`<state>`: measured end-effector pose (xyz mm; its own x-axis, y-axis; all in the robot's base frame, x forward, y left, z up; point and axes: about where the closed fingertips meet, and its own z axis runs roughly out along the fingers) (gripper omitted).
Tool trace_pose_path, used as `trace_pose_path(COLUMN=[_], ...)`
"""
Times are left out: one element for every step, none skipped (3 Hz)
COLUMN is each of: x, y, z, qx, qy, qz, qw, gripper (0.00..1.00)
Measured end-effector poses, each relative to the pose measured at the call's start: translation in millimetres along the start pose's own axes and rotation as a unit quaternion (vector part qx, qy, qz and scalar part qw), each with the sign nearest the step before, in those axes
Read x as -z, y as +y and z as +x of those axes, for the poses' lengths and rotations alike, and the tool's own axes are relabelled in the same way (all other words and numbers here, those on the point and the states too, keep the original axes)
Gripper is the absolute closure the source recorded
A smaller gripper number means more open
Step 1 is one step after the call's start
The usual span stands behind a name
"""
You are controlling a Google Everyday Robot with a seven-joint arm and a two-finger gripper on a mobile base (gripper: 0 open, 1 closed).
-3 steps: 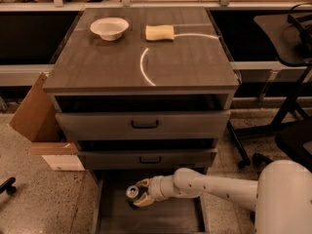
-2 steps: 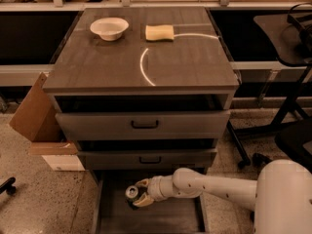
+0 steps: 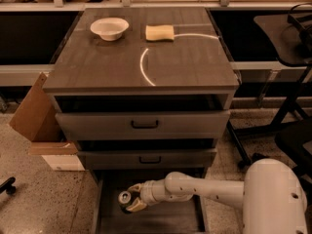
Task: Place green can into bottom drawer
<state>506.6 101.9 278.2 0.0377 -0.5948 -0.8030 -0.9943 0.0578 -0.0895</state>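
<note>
The green can [image 3: 125,199] stands upright inside the open bottom drawer [image 3: 161,218], near its left back part; its silver top faces up. My gripper [image 3: 132,198] reaches in from the right, low in the drawer, with its pale fingers [image 3: 137,204] on either side of the can. The white arm runs right to the robot's body at the lower right. The two upper drawers with black handles are shut.
A white bowl [image 3: 109,28] and a yellow sponge [image 3: 160,32] lie on the cabinet top [image 3: 97,67]. A cardboard box [image 3: 36,116] leans at the cabinet's left. A black chair base [image 3: 287,116] stands at the right.
</note>
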Motion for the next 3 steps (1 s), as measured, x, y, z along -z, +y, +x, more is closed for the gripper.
trace_pose_path(x=[-24.8,-51.4,-73.4], y=[5.8,11.0,13.9], z=[3.0,9.8,17.6], qx=[0.014,0.017,0.013], qy=[-0.003,-0.006,-0.006], qz=[0.003,-0.002,-0.01], qw=[0.9999,0.9998,0.9998], gripper=[1.0,1.0,0.82])
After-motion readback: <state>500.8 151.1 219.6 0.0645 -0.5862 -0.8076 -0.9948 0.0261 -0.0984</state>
